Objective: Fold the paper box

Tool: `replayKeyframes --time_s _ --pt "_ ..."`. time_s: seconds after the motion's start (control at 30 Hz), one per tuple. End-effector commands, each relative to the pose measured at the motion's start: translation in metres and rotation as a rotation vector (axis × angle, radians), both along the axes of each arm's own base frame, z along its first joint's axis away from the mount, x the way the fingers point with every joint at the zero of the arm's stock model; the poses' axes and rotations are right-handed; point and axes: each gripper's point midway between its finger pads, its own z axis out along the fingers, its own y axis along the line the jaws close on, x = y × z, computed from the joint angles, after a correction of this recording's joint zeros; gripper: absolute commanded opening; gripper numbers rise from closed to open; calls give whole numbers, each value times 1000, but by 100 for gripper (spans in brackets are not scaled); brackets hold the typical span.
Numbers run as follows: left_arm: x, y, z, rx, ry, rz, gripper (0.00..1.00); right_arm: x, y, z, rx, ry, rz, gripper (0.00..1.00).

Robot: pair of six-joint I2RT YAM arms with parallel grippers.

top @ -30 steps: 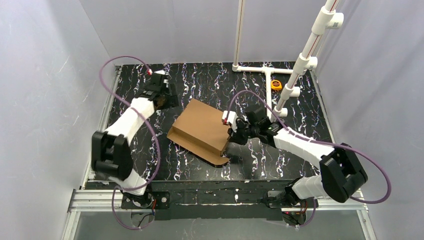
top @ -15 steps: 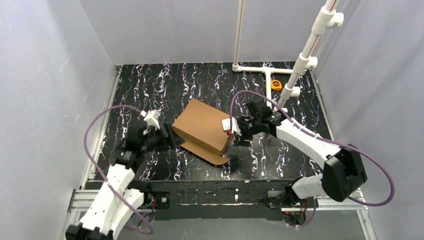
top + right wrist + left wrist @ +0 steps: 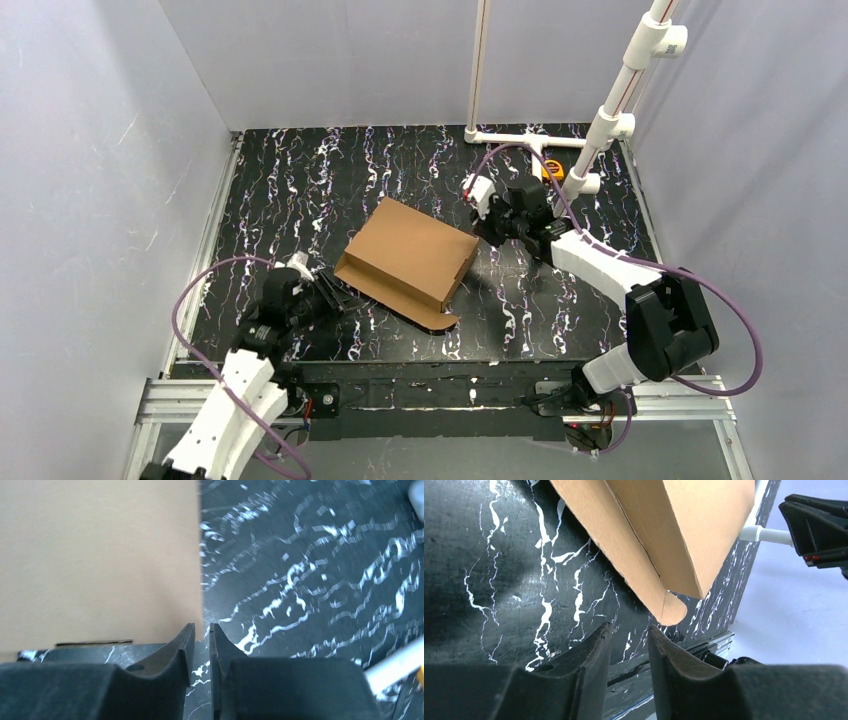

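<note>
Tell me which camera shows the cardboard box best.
Top external: the whole box, closed top and protruding front flap, is in frame. Left wrist catches only one corner and the flap's rounded end; right wrist shows just a plain panel and its edge.

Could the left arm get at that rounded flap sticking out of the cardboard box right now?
Probably yes. The left tool sits low, just short of the rounded flap of the paper box, with only tabletop between them, and its parted fingers hold nothing.
</note>
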Motion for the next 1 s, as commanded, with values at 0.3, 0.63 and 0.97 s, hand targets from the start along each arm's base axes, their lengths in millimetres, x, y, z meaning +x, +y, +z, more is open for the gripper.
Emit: replayKeyframes --time_s 0.3,0.63,0.97 --pt "69 -32 6 62 103 12 19 47 -23 -30 14 25 -359 13" --pt "101 -41 -23 143 191 24 15 24 -5 -45 13 111 -225 11" --pt "153 -52 -18 228 187 -16 15 10 2 -42 7 139 -139 8"
